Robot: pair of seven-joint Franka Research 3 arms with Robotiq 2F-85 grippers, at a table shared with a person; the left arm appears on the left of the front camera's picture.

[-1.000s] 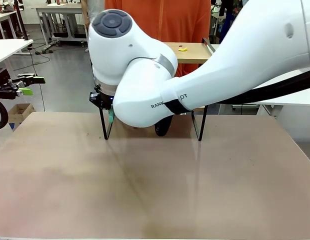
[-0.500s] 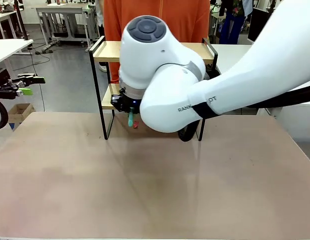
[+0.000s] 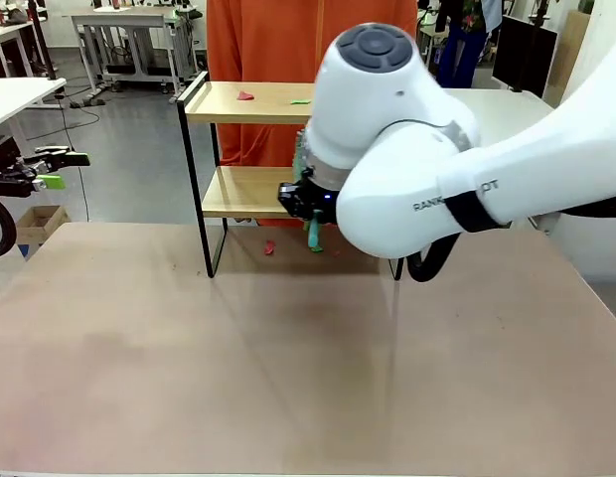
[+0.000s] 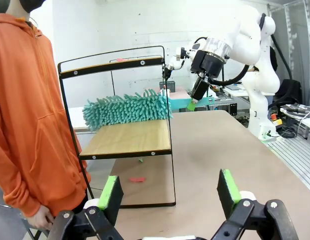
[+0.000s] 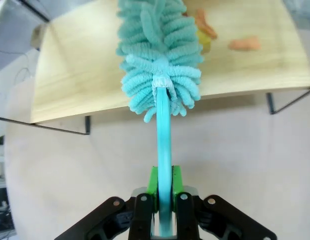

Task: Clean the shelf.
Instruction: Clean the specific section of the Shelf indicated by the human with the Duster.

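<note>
Teal duster handle (image 5: 163, 145) clamped tight in right pincer (image 5: 164, 176).

Right arm (image 3: 417, 149) hides right side of shelf (image 3: 243, 102).

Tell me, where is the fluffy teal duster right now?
In the left wrist view, the teal duster lies over the lower board of the shelf, its handle gripped by the right end effector.

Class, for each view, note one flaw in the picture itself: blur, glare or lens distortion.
Front view: the outline of the right arm is slightly smeared by motion, and the glossy table mirrors the legs of the shelf. Left wrist view: the wide lens bows the shelf frame. Right wrist view: the duster is crisp, the orange scraps beyond look soft.
</note>
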